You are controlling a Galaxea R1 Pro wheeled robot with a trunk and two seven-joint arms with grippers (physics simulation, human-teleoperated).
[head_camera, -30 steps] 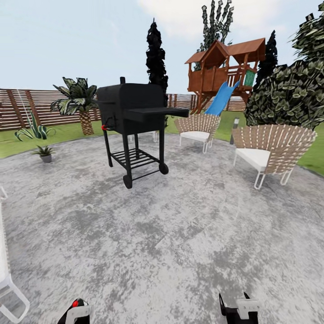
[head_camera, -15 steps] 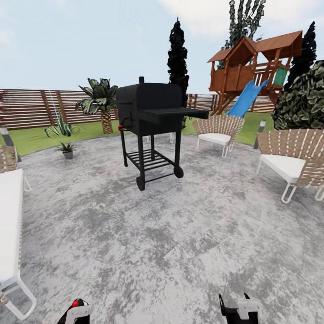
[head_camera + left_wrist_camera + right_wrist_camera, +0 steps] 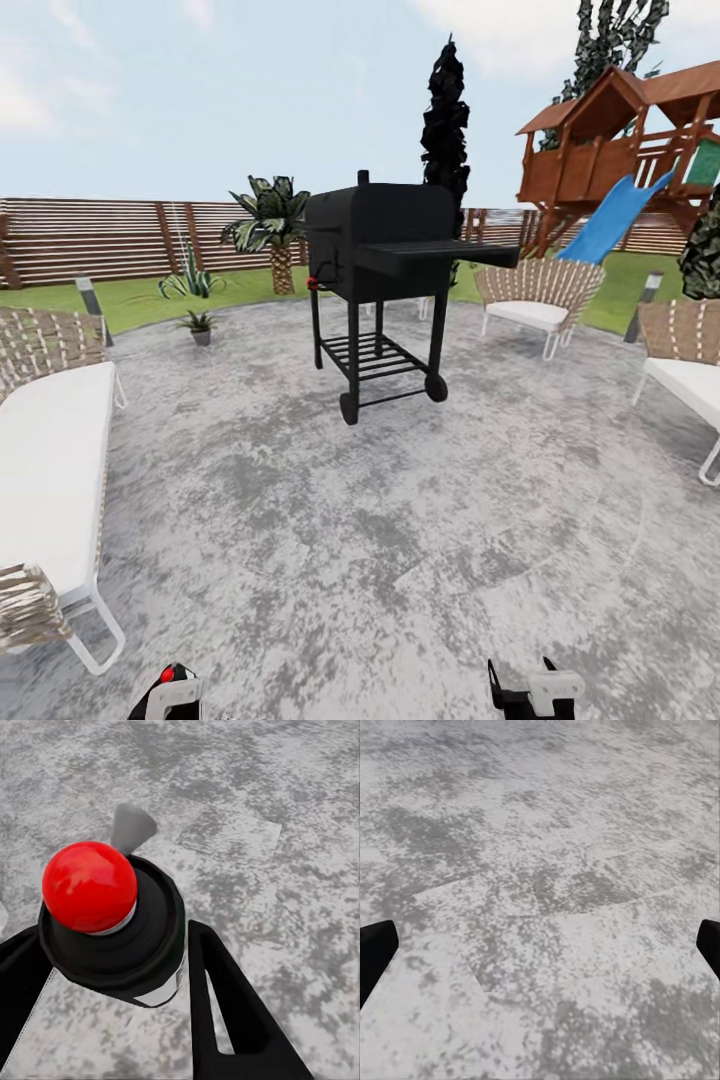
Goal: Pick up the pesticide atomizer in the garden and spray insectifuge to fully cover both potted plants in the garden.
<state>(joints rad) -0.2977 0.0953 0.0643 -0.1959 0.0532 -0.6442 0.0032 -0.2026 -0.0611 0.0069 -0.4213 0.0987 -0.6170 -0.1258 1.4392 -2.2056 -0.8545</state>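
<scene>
— Where's the potted plant?
— One potted plant (image 3: 200, 326) sits at the patio (image 3: 400, 520) edge, well left of the grill (image 3: 385, 270).
— The end effectors?
— The left end effector (image 3: 112, 967) grips a black can with a red cap (image 3: 90, 886); the right end effector (image 3: 540, 945) is spread wide, holding nothing.

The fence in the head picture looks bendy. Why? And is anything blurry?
Head view: the wide lens seems to bow the fence and tilt the playhouse. Left wrist view: the red-topped can up close looks sharp, the patio behind looks soft and grainy.
</scene>
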